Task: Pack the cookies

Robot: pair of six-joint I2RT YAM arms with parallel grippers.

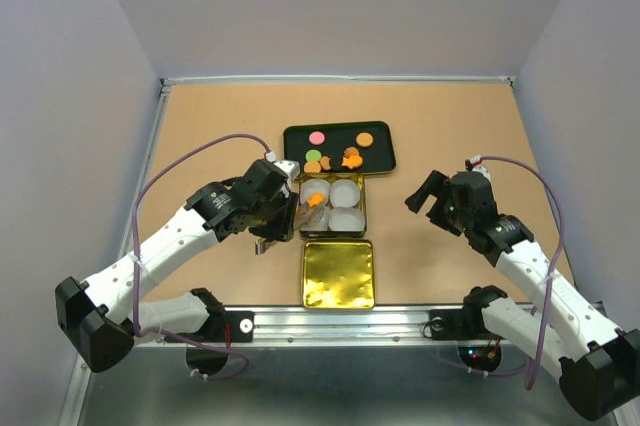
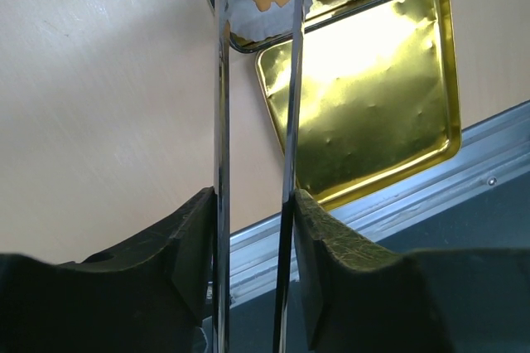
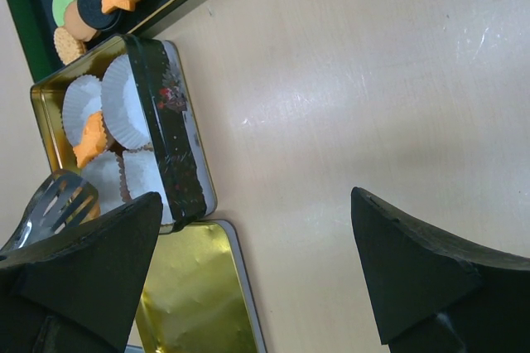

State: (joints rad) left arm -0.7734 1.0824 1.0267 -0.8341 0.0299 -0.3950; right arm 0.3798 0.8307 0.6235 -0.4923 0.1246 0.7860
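A black tray [image 1: 385,158] at the middle back holds the cookies: a pink one [image 1: 317,137], a green one [image 1: 313,154] and orange ones [image 1: 365,139]. An open tin [image 1: 364,208] in front of it holds white paper cups; an orange cookie [image 1: 316,198] lies in its back left cup. My left gripper [image 1: 280,208] holds metal tongs [image 2: 220,121], whose tips reach over that cup [image 2: 252,20]. I cannot tell whether the tongs grip the cookie. My right gripper [image 1: 428,193] is open and empty over bare table right of the tin; the tin [image 3: 178,154] shows in its view.
The tin's gold lid [image 1: 338,273] lies upside down just in front of the tin, near the metal rail at the table's front edge [image 1: 340,321]. Grey walls enclose the table on three sides.
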